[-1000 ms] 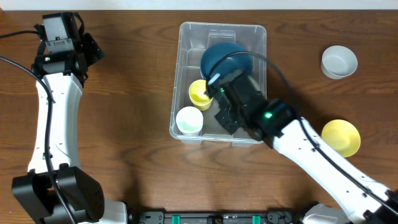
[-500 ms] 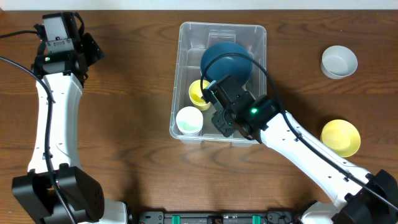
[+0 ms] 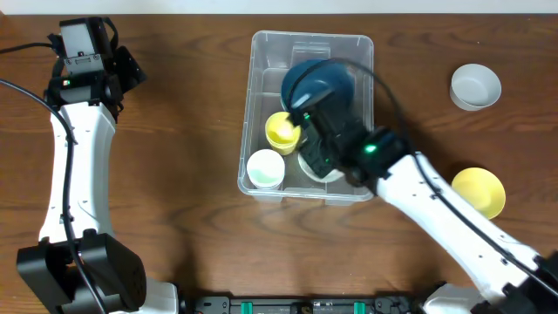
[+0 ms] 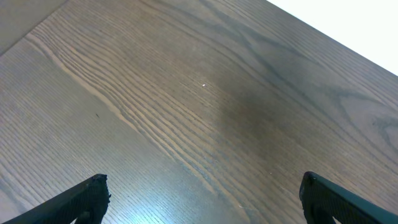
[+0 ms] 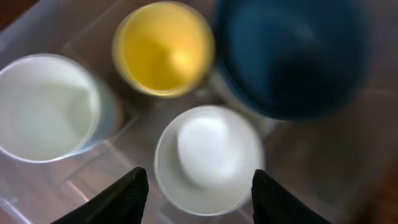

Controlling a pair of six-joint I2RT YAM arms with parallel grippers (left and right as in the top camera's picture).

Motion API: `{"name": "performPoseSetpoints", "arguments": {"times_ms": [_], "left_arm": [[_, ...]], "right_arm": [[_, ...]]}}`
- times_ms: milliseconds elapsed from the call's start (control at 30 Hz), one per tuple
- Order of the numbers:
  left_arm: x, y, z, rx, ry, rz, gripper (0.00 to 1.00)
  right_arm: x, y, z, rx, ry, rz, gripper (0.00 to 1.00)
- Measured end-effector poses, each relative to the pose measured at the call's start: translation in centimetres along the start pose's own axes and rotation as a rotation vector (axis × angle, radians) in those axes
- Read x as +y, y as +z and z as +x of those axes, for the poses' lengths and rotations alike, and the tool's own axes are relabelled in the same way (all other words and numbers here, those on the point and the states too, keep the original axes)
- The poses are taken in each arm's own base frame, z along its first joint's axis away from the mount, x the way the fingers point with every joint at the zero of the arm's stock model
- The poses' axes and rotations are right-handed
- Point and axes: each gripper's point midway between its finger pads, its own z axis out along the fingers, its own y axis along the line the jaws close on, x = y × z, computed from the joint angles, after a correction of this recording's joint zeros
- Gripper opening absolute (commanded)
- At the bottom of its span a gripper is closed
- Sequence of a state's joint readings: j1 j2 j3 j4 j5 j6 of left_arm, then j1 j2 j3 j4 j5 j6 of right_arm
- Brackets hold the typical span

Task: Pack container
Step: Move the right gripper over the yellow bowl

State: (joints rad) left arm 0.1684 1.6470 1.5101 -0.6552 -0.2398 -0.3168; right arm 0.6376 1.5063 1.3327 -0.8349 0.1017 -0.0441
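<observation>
One clear container [image 3: 301, 48] directly below the right tool [image 5: 200, 196], fingers apart.

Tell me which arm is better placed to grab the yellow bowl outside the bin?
Right. The yellow bowl lies right of the container, near the right hand, which hangs open over the container. The left hand hovers open over the table, far left.

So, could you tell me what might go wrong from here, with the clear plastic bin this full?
1. The right gripper hangs open close over the larger white round bowl; a slanted lift might clip its rim and tip it against the dark blue bowl.
2. The clear rectangular plastic container has little bare floor free, so the yellow bowl and other white bowl outside it may need stacking.
</observation>
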Motion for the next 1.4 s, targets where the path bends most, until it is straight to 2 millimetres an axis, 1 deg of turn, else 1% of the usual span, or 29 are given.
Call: {"name": "performPoseSetpoints", "arguments": {"times_ms": [67, 167, 200, 233, 267, 333, 433, 533, 633, 733, 800, 867, 933, 1000, 1100, 1267, 1400], "left_arm": [[0.0, 0.0, 0.0, 0.000, 0.000, 0.000, 0.98], [0.0, 0.0, 0.0, 0.000, 0.000, 0.000, 0.98], [0.0, 0.0, 0.0, 0.000, 0.000, 0.000, 0.98], [0.0, 0.0, 0.0, 0.000, 0.000, 0.000, 0.98], [0.0, 0.0, 0.0, 0.000, 0.000, 0.000, 0.98], [0.0, 0.0, 0.0, 0.000, 0.000, 0.000, 0.98], [0.0, 0.0, 0.0, 0.000, 0.000, 0.000, 0.98], [0.0, 0.0, 0.0, 0.000, 0.000, 0.000, 0.98], [0.0, 0.0, 0.0, 0.000, 0.000, 0.000, 0.98], [0.0, 0.0, 0.0, 0.000, 0.000, 0.000, 0.98], [0.0, 0.0, 0.0, 0.000, 0.000, 0.000, 0.98], [0.0, 0.0, 0.0, 0.000, 0.000, 0.000, 0.98], [0.0, 0.0, 0.0, 0.000, 0.000, 0.000, 0.98], [0.0, 0.0, 0.0, 0.000, 0.000, 0.000, 0.98], [0.0, 0.0, 0.0, 0.000, 0.000, 0.000, 0.98], [0.0, 0.0, 0.0, 0.000, 0.000, 0.000, 0.98], [0.0, 0.0, 0.0, 0.000, 0.000, 0.000, 0.98]], "right_arm": [[-2.2, -1.7, -0.4, -0.026, 0.044, 0.049, 0.56], [-6.7, -4.5, -0.7, -0.077, 0.152, 0.151, 0.60], [-8.3, -5.3, -0.4, -0.088, 0.196, 0.183, 0.61], [-9.4, -5.8, 0.0, -0.090, 0.226, 0.208, 0.61], [-11.1, -6.5, 0.6, -0.092, 0.276, 0.244, 0.61], [-14.4, -7.6, 2.2, -0.080, 0.383, 0.312, 0.61], [-17.9, -8.3, 5.1, -0.035, 0.532, 0.385, 0.64], [-21.1, -9.2, 7.9, -0.002, 0.680, 0.452, 0.65], [-23.5, -10.0, 10.5, 0.020, 0.810, 0.506, 0.66], [-25.5, -10.8, 12.9, 0.034, 0.938, 0.542, 0.68], [-26.2, -11.0, 14.2, 0.036, 1.007, 0.550, 0.71], [-27.0, -11.1, 16.0, 0.046, 1.087, 0.562, 0.71], [-27.2, -10.6, 17.5, 0.061, 1.144, 0.567, 0.70], [-27.3, -9.7, 18.9, 0.072, 1.192, 0.570, 0.71], [-26.5, -7.4, 20.9, 0.104, 1.250, 0.558, 0.69], [-24.7, -2.8, 24.5, 0.144, 1.304, 0.538, 0.63], [-23.6, -0.7, 26.4, 0.153, 1.328, 0.534, 0.58]]}}
